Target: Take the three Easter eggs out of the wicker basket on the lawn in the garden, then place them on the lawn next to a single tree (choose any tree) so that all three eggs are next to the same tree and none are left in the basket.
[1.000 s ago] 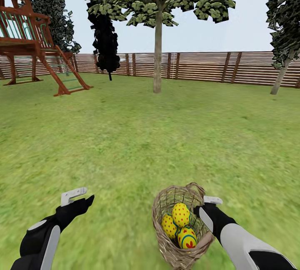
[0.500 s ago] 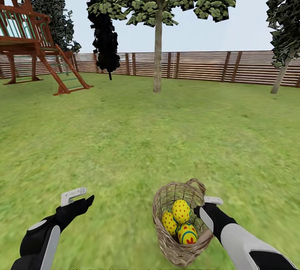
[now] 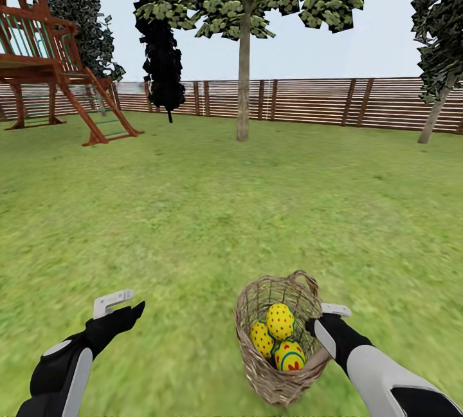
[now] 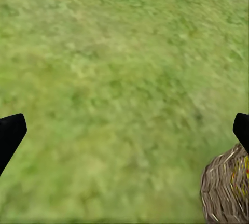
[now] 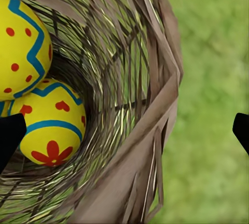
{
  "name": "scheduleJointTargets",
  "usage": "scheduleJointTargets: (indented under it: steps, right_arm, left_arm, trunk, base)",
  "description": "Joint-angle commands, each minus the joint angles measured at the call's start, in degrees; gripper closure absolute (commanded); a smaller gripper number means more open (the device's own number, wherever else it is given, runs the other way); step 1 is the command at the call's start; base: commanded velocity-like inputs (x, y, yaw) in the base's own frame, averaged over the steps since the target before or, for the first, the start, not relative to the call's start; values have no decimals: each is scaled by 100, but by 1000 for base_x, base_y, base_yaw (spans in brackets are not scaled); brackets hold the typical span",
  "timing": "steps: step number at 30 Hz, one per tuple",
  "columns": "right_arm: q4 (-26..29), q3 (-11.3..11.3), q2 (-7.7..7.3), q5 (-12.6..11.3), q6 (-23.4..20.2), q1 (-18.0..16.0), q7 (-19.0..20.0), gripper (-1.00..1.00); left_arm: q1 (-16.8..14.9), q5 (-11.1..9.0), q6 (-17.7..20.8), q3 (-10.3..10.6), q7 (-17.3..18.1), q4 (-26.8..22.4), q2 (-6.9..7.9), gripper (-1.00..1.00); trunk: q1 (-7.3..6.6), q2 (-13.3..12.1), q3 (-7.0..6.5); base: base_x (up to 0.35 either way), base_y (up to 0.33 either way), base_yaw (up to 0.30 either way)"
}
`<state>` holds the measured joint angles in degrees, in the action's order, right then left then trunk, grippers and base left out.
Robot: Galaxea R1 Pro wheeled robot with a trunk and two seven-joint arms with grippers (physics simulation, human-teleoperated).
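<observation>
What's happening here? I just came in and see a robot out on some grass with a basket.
The robot is at the wicker basket on the lawn. The right gripper sits at the basket's rim, one finger inside and one outside. All three Easter eggs lie inside. The left gripper is open and empty. A tree stands ahead by the fence.

Fenced garden [image 3: 308, 105]: lawn [image 3: 212, 211], wooden playset [image 3: 51, 50].
</observation>
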<state>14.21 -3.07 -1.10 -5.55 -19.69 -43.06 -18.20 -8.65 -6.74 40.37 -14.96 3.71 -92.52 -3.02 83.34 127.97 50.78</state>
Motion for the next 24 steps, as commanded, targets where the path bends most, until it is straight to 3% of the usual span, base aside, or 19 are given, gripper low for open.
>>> scheduleJointTargets:
  steps: [1, 5, 24]
  right_arm:
    - [12, 0, -1, -59, -18, -1, -26, -100]
    - [12, 0, -4, -60, -18, -1, -22, -100]
    - [12, 0, -5, -60, -18, -1, -26, -100]
  left_arm:
    - [-5, -38, 37, -16, 15, -5, -6, -100]
    - [-5, -38, 33, -16, 15, -7, -6, -100]
    - [-5, -38, 32, -16, 15, -11, -6, -100]
  trunk:
    - [-1, 2, 6]
    - [-1, 2, 6]
    - [416, 764, 347]
  base:
    - [0, 0, 0]
    - [0, 0, 0]
    - [0, 0, 0]
